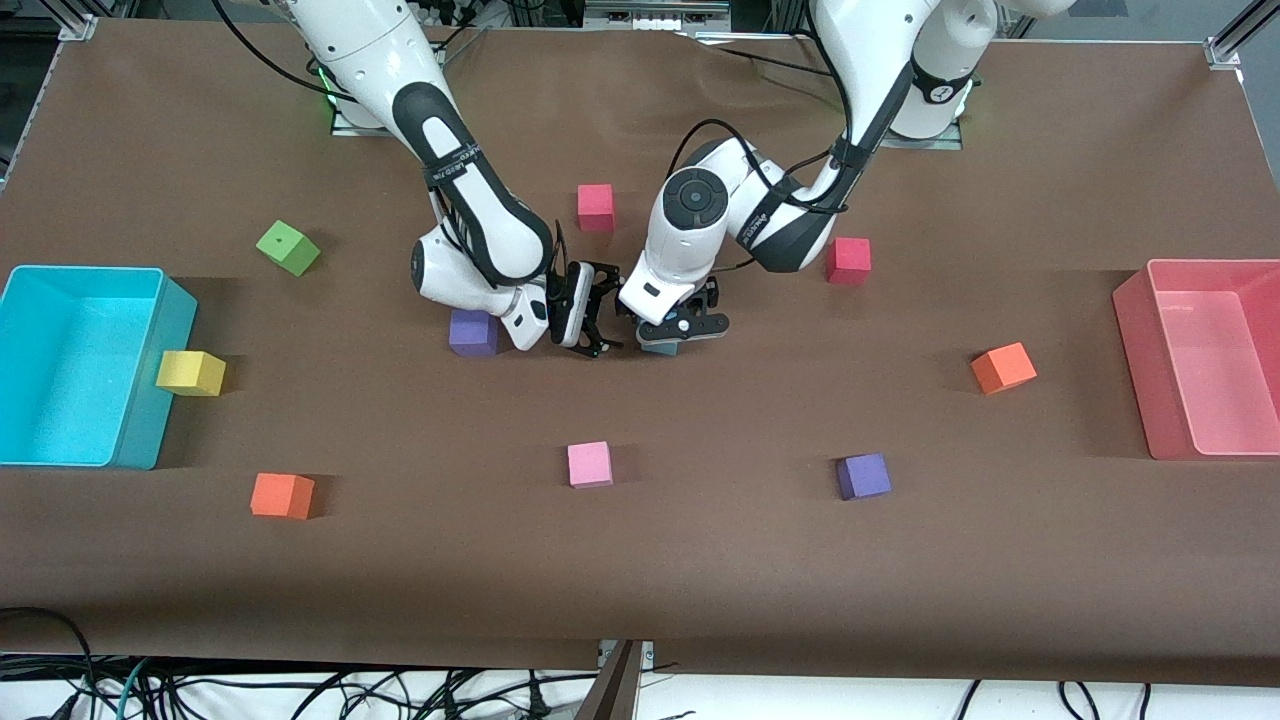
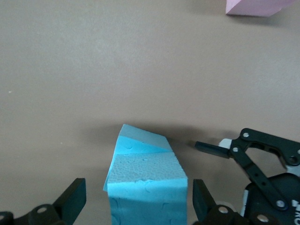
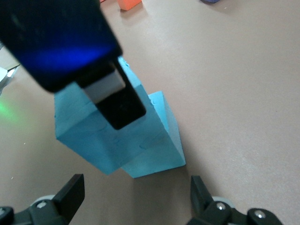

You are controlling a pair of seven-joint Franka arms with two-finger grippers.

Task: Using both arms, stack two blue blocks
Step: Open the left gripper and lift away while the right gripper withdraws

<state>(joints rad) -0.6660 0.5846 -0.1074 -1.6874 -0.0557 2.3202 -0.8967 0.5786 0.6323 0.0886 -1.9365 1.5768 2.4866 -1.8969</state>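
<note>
Right gripper with fingers spread and empty just beside the stack of two blue blocks, upper blue block sitting skewed on lower blue block, left gripper over the stack with fingers spread either side of upper block, not pinching it.

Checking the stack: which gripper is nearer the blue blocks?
Left. The left gripper is open directly over the stacked blue blocks, fingers either side; the right gripper is open just beside them.
</note>
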